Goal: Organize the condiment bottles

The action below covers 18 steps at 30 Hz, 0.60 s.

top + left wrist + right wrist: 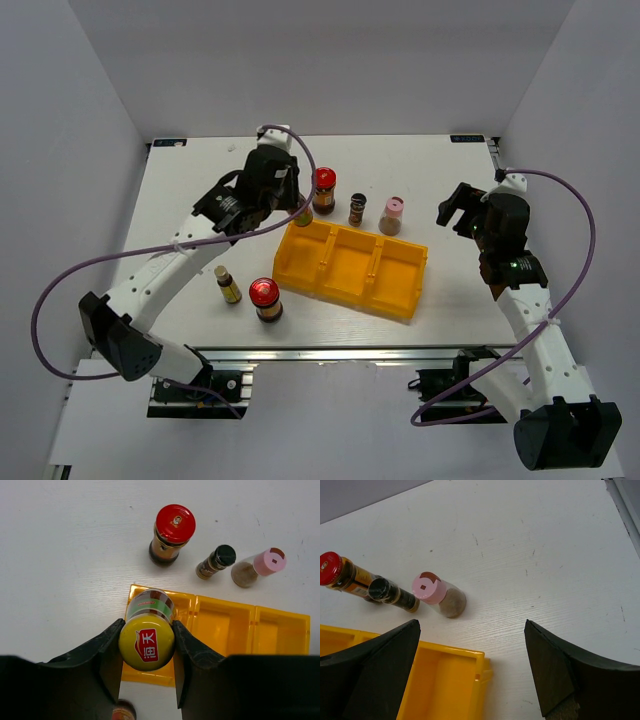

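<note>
Left end effector (147, 645) clamped on slim yellow-capped sauce bottle (148, 611) over yellow plastic tray (280, 612); next likely: lower, release. Right end effector (471, 630) wide open, empty.

The left arm (175, 262) stretches from its base at the near left toward one o'clock, with the wrist bent over so that the left gripper (297, 210) points more sideways than down. In the wrist view its two black fingers (112, 647) are clamped against opposite sides of a yellow-capped bottle (146, 642), whose cap fills the narrow gap between them. The right arm (535, 330) rises from its base at the near right toward eleven o'clock, and the right gripper (456, 207) at its end faces roughly ten o'clock, its dark fingers (380, 670) spread wide apart.
</note>
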Each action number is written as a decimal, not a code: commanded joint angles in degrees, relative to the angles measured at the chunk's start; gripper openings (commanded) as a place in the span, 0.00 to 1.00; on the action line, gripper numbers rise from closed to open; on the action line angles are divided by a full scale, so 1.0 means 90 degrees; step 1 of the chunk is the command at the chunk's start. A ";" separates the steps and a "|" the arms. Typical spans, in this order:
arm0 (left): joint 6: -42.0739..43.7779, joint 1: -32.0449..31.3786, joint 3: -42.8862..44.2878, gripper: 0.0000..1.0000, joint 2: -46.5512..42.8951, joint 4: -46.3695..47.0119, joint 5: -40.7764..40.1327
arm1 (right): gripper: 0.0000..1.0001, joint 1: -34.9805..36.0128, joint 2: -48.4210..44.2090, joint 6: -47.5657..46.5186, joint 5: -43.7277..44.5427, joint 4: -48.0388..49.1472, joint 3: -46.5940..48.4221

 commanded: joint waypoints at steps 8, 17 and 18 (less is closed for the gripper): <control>0.0108 -0.0336 0.0644 0.00 0.0744 0.0357 -0.0379 | 0.89 -0.0025 -0.0049 -0.0141 0.0106 0.0133 0.0029; -0.0009 -0.0365 0.0313 0.00 0.1007 0.0639 -0.0438 | 0.89 -0.0025 0.0000 -0.0161 0.0076 0.0114 0.0039; -0.0019 -0.0365 0.0284 0.00 0.1047 0.0688 -0.0419 | 0.89 -0.0034 0.0000 -0.0161 0.0076 0.0114 0.0039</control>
